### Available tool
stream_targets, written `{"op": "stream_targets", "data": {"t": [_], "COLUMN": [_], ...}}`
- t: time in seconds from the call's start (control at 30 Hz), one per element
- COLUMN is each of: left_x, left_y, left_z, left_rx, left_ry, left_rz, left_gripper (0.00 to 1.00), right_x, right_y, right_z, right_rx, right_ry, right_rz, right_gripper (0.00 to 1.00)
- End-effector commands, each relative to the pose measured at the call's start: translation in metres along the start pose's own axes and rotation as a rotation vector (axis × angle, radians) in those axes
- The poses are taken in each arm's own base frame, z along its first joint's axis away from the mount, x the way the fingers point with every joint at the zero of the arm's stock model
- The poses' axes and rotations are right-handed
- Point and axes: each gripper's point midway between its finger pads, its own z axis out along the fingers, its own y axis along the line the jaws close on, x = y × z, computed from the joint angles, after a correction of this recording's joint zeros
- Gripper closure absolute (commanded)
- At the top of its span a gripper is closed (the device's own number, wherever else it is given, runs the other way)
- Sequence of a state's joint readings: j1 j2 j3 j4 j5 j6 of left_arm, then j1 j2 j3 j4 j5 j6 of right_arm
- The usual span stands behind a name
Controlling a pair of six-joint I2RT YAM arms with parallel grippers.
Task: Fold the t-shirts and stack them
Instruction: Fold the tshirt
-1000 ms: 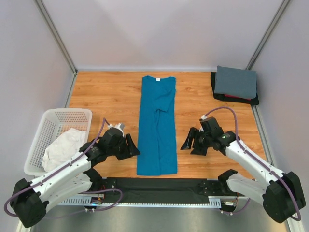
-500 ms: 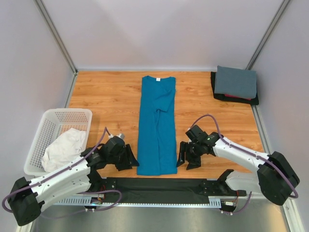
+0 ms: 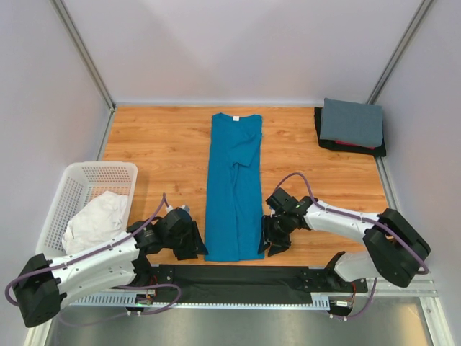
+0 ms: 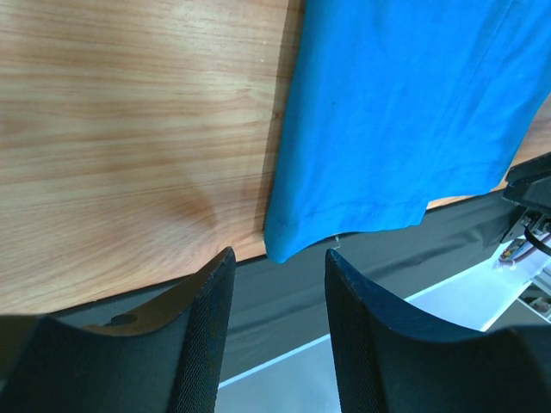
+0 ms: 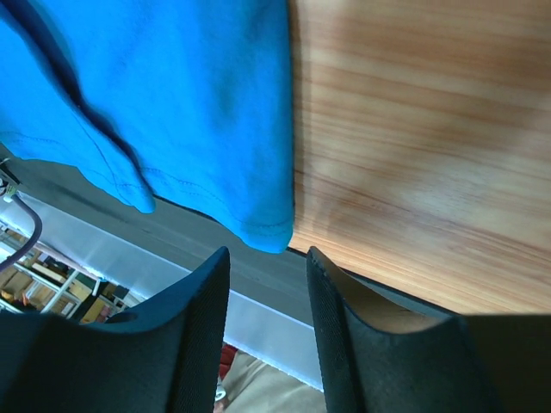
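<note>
A teal-blue t-shirt [image 3: 233,187] lies on the table as a long narrow strip, collar at the far end and hem toward me. My left gripper [image 3: 196,242] sits low beside the hem's left corner [image 4: 280,243], jaws open and empty, the corner just ahead of the gap. My right gripper [image 3: 271,241] is at the hem's right corner [image 5: 267,232], also open with nothing between its fingers. At the back right rests a folded slate-grey t-shirt [image 3: 351,121] on top of dark and red ones. A white t-shirt [image 3: 94,220] lies crumpled in the basket.
The white mesh laundry basket [image 3: 72,184] stands at the left edge of the table. A black strip [image 3: 238,277] runs along the near edge below the hem. Metal frame posts rise at the back corners.
Both grippers have moved toward the near edge, the right one also inward, ending at the shirt's two hem corners. Both pairs of jaws have narrowed, the right more than the left.
</note>
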State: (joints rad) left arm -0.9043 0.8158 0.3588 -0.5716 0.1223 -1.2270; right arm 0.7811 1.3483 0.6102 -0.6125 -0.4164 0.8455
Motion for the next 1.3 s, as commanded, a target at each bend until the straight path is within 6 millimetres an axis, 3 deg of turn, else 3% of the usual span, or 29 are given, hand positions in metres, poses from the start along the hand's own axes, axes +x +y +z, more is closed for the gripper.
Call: {"op": "stream_targets", "data": {"t": [0.0, 0.4, 0.73, 0.87, 0.93, 0.97, 1.0, 1.03, 1.27], "left_x": [0.001, 0.007, 0.01, 0.011, 0.012, 0.011, 0.01, 0.009, 0.003], "left_y": [-0.004, 0.005, -0.006, -0.004, -0.002, -0.002, -0.003, 0.001, -0.013], "left_z": [0.0, 0.009, 0.016, 0.02, 0.02, 0.02, 0.018, 0.016, 0.004], "left_rx": [0.019, -0.028, 0.005, -0.017, -0.033, -0.04, -0.044, -0.066, -0.042], "left_ry": [0.0, 0.031, 0.035, 0.037, 0.038, 0.037, 0.031, 0.02, -0.002], "left_rz": [-0.014, -0.009, -0.001, 0.005, 0.009, 0.008, 0.007, 0.011, 0.055], "left_gripper": [0.47, 0.47, 0.52, 0.58, 0.72, 0.88, 0.97, 1.0, 1.0], "right_x": [-0.005, -0.001, -0.001, -0.001, 0.0, 0.001, 0.0, 0.001, 0.006], "right_y": [0.021, 0.017, 0.015, 0.014, 0.013, 0.013, 0.013, 0.013, 0.019], "right_z": [-0.002, 0.006, 0.007, 0.006, 0.006, 0.005, 0.004, 0.004, -0.005], "right_rx": [-0.063, -0.04, -0.028, -0.026, -0.024, -0.021, -0.025, -0.024, -0.045], "right_ry": [-0.001, 0.027, 0.028, 0.027, 0.027, 0.027, 0.023, 0.025, 0.013], "right_rz": [-0.027, -0.03, -0.037, -0.035, -0.036, -0.037, -0.037, -0.036, -0.054], "right_gripper": [0.58, 0.69, 0.8, 0.89, 0.95, 0.97, 0.99, 1.0, 0.99]}}
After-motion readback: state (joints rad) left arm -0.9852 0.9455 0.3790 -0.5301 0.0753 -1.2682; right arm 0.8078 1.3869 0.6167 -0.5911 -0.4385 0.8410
